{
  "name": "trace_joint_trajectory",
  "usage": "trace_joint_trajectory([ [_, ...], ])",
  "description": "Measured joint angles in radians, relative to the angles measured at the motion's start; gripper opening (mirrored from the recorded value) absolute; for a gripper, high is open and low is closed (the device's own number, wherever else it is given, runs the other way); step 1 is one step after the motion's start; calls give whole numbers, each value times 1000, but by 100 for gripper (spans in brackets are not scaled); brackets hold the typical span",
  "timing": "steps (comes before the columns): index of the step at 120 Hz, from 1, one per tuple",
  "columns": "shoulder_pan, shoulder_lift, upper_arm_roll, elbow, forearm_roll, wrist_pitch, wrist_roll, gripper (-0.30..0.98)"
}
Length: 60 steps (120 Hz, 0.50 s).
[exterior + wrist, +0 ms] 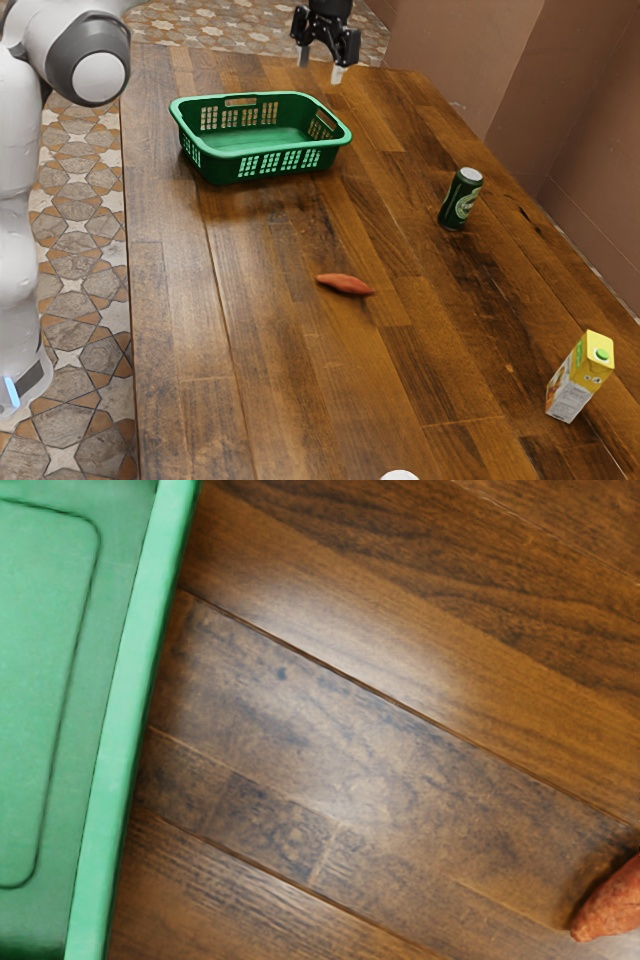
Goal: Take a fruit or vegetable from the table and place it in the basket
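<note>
The sweet potato is reddish orange, slim and spindle-shaped, thicker at its middle and narrowing to both ends. It lies on its side on the brown plank table, outside the green basket, toward five o'clock from it as the exterior view stands.

Bare wood surrounds the sweet potato, and an open stretch of planks lies between it and the basket. The table's edge at the exterior view's nine o'clock is well apart from the sweet potato; the basket sits nearer that edge. From the sweet potato, a dark green can stands upright toward two o'clock, and a yellow and white carton toward four o'clock, both closer to the table's slanting edge at three o'clock. A white thing, cut off by the exterior view's border, is between five and six o'clock from the sweet potato.

The pincer hangs above the table's far end, between one and two o'clock from the basket, its fingers parted and holding nothing.

The exterior view gives the basket's slotted sides and handle openings; the wrist view gives a rounded groove in its floor, its smooth rim, and the sweet potato's rough-skinned tip.
</note>
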Motion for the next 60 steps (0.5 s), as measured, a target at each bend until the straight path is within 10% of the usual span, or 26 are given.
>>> trace_joint_trajectory([
  [60,-102,23,-37,202,50,111,177,66],
])
